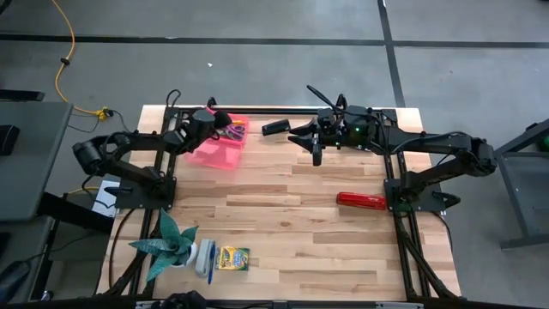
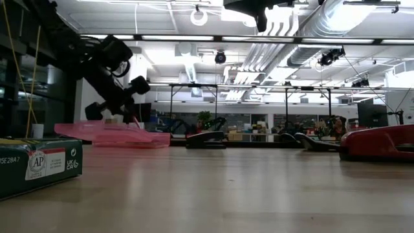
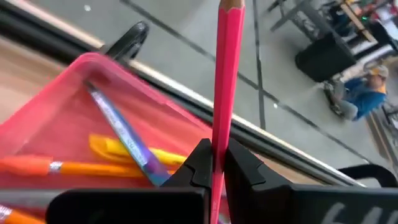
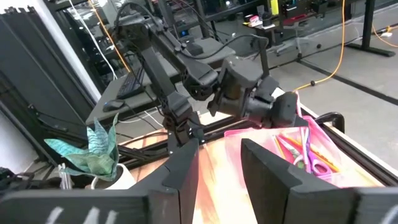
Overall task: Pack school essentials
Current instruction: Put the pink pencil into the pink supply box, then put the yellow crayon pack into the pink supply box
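Note:
My left gripper (image 3: 216, 165) hangs over the pink tray (image 1: 214, 154) at the table's far left and is shut on a pink pencil (image 3: 227, 74). In the tray (image 3: 93, 68) lie an orange pencil (image 3: 74, 167), a yellow pencil (image 3: 124, 148), a silver-blue pen (image 3: 121, 127) and purple-handled scissors (image 1: 233, 130). The yellow-green crayon box (image 1: 232, 257) and a blue pen (image 1: 210, 260) lie flat near the table's near edge. My right gripper (image 1: 309, 144) waits open at the far edge, right of the tray. My left gripper pinches the pink pencil between its two fingers, on the shaft (image 3: 219, 140) well back from the sharpened end (image 3: 230, 5). The pencil runs along the fingers and sticks out forward past them. It is lifted clear above the tray.
A potted plant (image 1: 169, 243) stands at the near left corner beside the crayon box. A long red bar-shaped item (image 1: 361, 201) lies toward the right edge. A small black object (image 1: 274, 127) sits at the far edge between the two grippers. Bare wood (image 1: 283, 223) spans the middle.

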